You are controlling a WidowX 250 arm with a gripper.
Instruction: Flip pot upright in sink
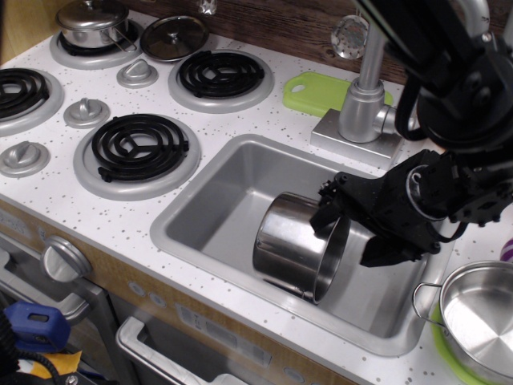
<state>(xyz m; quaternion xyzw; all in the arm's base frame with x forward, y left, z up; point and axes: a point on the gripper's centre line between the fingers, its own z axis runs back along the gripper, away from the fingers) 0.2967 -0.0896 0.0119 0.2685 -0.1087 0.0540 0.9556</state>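
The pot [292, 245] lies on its side in the middle of the sink [228, 196], with its open mouth facing right. My black gripper [350, 238] is down in the sink at the pot's mouth, tilted over so that it reaches in from the right. Its jaws are open and hold nothing. One fingertip [326, 220] is at the upper rim of the pot. The other fingertip [373, 256] hangs to the right of the mouth, apart from the pot. I cannot tell if the upper finger touches the rim.
The faucet [362, 92] stands behind the sink, with a green cutting board [311, 91] beside it. A wide steel pan [481, 317] sits at the right front. Burners [138, 147], knobs, a small lidded pot [92, 22] and a loose lid [175, 36] are on the left.
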